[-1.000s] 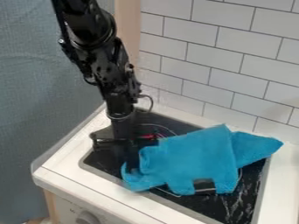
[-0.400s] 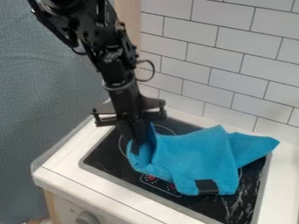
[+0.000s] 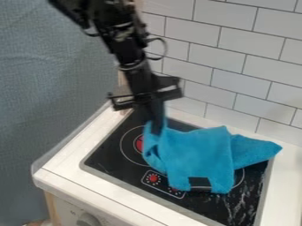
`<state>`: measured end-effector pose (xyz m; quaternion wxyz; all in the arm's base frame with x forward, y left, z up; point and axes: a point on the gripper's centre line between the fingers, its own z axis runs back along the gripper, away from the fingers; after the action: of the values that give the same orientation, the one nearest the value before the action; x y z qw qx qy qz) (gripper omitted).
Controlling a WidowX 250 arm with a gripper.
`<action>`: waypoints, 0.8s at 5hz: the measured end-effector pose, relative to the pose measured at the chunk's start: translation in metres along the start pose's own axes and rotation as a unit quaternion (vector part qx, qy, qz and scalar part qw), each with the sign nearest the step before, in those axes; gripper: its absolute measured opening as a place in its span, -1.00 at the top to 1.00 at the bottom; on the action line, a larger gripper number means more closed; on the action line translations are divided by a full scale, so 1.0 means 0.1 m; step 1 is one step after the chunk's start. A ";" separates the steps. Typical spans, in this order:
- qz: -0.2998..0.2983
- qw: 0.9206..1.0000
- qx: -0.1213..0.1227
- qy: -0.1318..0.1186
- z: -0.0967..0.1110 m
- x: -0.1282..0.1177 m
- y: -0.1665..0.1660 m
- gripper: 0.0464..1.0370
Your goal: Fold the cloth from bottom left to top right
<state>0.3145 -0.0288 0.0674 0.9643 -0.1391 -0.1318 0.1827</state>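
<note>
The jaws are closed w/ a pinch of the cloth (image 3: 198, 154), above the left part of the stove top (image 3: 112, 156); other cloth lies over its right part. Pls. carry high to its far right, lower w/o drag.

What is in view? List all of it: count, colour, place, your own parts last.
Cloth: one, blue, bunched over the right of the stove, its left part raised at the gripper
Stove: one, black, set in the counter
Control panel: one, black with red marks, on the stove's front part
Counter: one, white, around the stove
Knob: one, grey, on the front below the counter
Tiles: many, white, on the wall behind
Backdrop: one, blue-grey, left side
Arm: one, black, from the top edge
Gripper: one, black, over the stove, holding the cloth
</note>
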 end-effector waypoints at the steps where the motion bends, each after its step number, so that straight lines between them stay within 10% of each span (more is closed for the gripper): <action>1: -0.015 1.000 -0.011 -0.004 -0.11 0.07 -0.23 0.96; 4: -0.086 0.996 -0.012 0.015 -0.61 0.27 -0.74 0.96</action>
<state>0.3802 -0.0981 0.0401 0.9766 -0.1417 -0.1313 0.0950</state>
